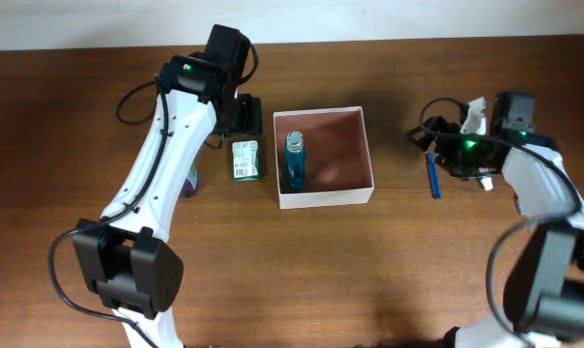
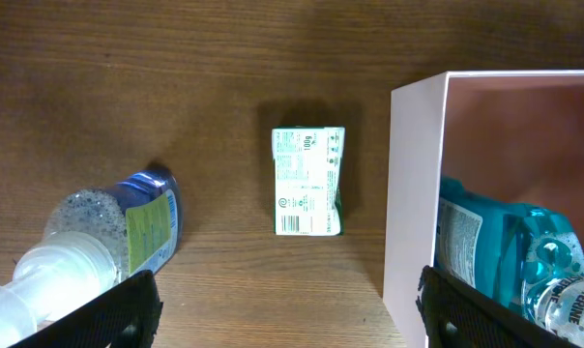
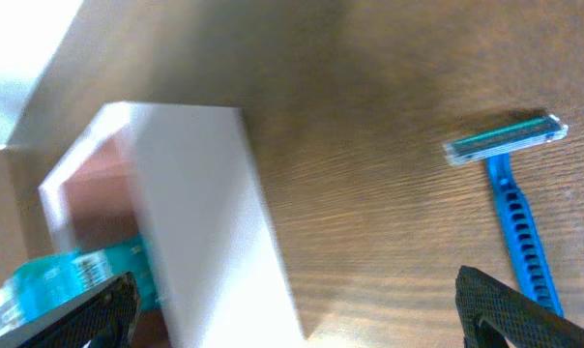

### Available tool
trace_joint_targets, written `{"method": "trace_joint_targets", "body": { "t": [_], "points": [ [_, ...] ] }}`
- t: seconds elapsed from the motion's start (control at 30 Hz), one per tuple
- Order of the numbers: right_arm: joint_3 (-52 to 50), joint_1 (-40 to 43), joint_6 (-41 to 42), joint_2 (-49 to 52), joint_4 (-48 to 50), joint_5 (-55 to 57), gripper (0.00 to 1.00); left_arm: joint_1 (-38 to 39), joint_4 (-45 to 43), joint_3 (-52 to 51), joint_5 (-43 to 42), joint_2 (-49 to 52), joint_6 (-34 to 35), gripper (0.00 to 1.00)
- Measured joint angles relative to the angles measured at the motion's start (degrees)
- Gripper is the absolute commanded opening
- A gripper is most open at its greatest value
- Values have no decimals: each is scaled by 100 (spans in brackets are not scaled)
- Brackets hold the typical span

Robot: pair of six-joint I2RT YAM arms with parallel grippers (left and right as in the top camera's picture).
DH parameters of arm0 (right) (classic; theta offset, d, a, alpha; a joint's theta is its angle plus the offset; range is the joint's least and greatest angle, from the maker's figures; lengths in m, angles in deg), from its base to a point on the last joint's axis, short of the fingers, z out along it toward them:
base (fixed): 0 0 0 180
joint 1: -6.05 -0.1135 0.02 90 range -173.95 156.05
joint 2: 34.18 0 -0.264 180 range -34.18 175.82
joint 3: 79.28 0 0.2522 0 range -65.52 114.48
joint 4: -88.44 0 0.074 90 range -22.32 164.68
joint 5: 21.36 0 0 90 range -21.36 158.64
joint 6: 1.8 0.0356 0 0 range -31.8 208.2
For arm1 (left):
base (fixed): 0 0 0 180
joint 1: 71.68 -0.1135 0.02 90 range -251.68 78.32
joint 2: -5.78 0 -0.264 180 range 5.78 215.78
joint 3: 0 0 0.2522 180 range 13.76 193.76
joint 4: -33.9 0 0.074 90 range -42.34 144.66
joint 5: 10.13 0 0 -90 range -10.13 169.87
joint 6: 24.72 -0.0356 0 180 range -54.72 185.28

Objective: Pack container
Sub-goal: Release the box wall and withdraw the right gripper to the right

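Left gripper (image 2: 287, 290), jaws spread, hangs over the green carton (image 2: 307, 181), whose long axis crosses the jaw line. The container (image 1: 326, 197) sits just right of it, mid-table. Right gripper (image 3: 302, 314), also spread, has the razor (image 3: 514, 222) just beside it.

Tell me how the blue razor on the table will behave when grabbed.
The blue razor looks like thin plastic, so probably light and stiff. It lies flat on the table, so it likely won't roll but sits low for pinching. Its ribbed handle should resist slipping.
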Motion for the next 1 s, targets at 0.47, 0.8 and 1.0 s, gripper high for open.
{"method": "trace_joint_targets", "body": {
  "t": [0.47, 0.8, 1.0],
  "points": [
    [195, 0, -317, -2791, -1934, 3008, 99, 61, 7, 0, -68, 0, -74, 86],
    [195, 295, -341, -2146, -1888, 4157, 99, 817, 120, 0, -304, 0, -557, 84],
    [192, 299, -339, -1740, -1687, 4371, 98, 1167, 120, 0, -332, 0, -282, 83]
  ]
}}
